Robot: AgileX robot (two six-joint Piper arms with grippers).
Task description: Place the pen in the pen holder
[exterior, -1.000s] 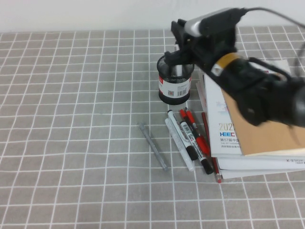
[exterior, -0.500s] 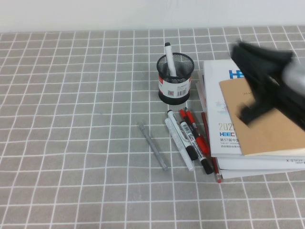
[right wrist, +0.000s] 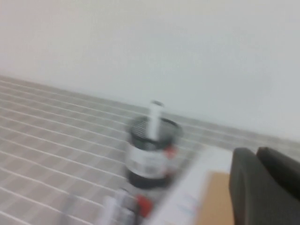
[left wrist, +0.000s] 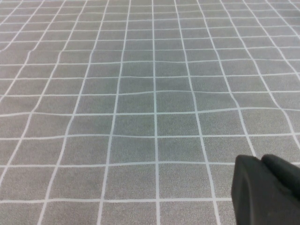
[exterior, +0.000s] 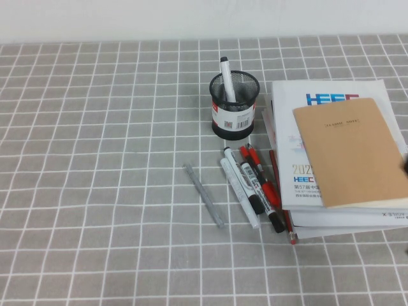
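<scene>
The pen (exterior: pixel 225 78), white with a black cap, stands upright in the black wire-mesh pen holder (exterior: pixel 234 109) at the back middle of the table, its top sticking out above the rim. The right wrist view also shows the pen (right wrist: pixel 154 119) in the holder (right wrist: pixel 151 152), off at a distance. My right gripper (right wrist: pixel 257 151) is shut and empty, drawn back over the books, and only a dark sliver of it shows at the right edge of the high view. My left gripper (left wrist: pixel 261 159) is shut and empty over bare checked cloth, out of the high view.
A stack of books (exterior: pixel 299 172) with a brown notebook (exterior: pixel 347 150) on top lies right of the holder. Several markers (exterior: pixel 252 185) and a red pencil (exterior: pixel 285 210) lie beside the stack. A thin clear-grey pen (exterior: pixel 205 196) lies left of them.
My right arm has pulled back from above the holder to the right and almost out of the high view. The pen stays standing in the holder.
</scene>
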